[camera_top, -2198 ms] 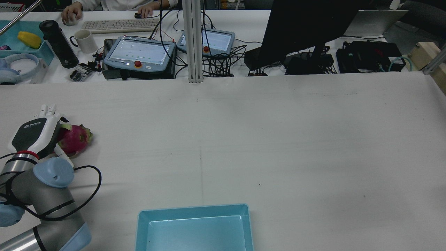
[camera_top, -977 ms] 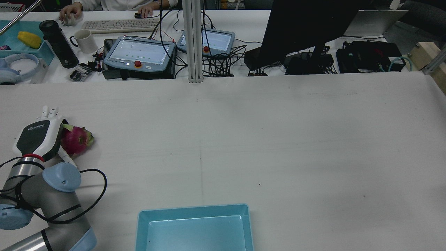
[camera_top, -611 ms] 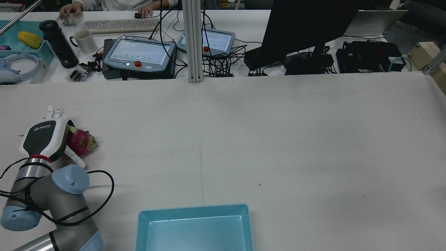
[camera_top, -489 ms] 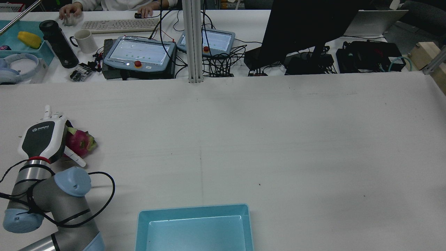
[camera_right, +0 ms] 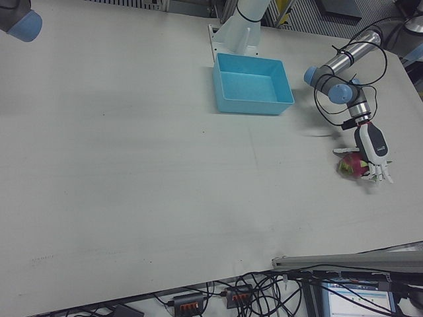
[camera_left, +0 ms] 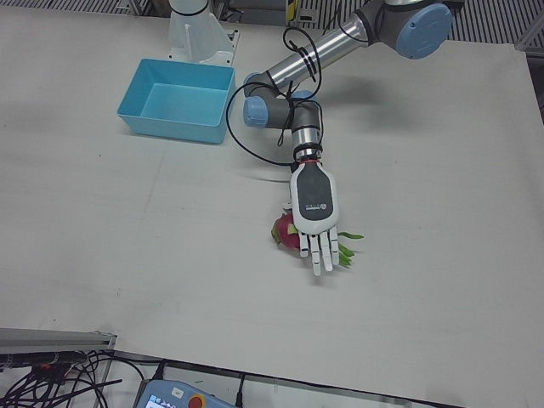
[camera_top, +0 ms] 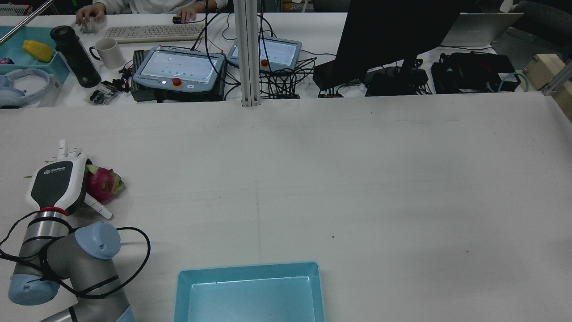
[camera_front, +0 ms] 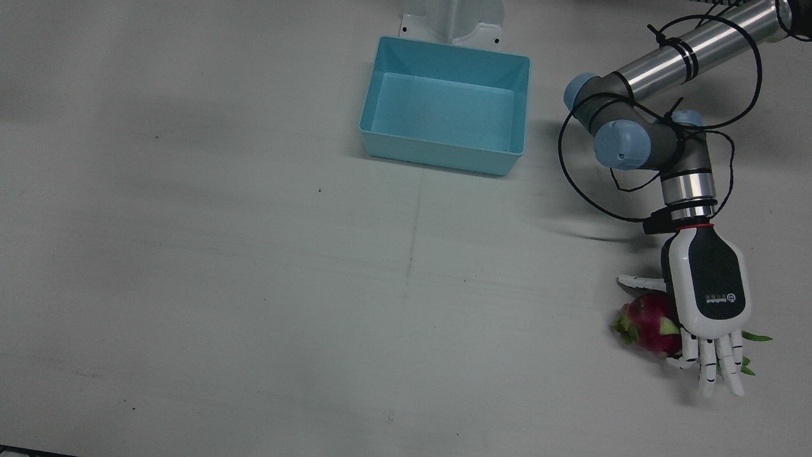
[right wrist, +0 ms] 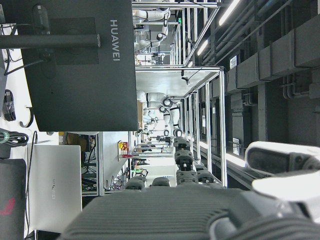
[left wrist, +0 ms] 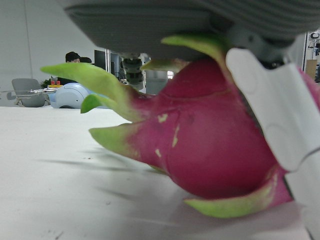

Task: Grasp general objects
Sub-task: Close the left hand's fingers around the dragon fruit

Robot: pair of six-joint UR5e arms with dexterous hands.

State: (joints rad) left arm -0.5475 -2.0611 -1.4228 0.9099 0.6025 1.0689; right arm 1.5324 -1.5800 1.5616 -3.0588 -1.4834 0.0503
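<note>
In the front view, the dragon fruit (camera_front: 647, 322) lies on the white table (camera_front: 254, 285), far out at about 4 o'clock, well apart from the blue bin (camera_front: 445, 120) at 12 o'clock. The left hand (camera_front: 707, 304) lies flat over the fruit's right side, fingers (camera_front: 717, 368) straight and spread, thumb poking out at 9 o'clock, so it is not gripping anything yet. In the rear view, the hand (camera_top: 58, 181) sits at 9 o'clock with the fruit (camera_top: 103, 184) peeking out just beside it. In the left-front view, the hand (camera_left: 314, 212) covers most of the fruit (camera_left: 285, 232), and green leaf tips show on the far side. In the right-front view, the fruit (camera_right: 350, 165) is at 3 o'clock under the hand (camera_right: 374, 155). In the left hand view, the fruit (left wrist: 210, 145) fills the picture, sitting on the table and touching the palm. The right hand view shows only the room and a bit of the right hand (right wrist: 200, 210), which is open. To do this step well, I think the fingers should curl slowly around the fat middle of the fruit, not the floppy leaves, with the thumb pressing from the other side, because the round fruit could roll away.
</note>
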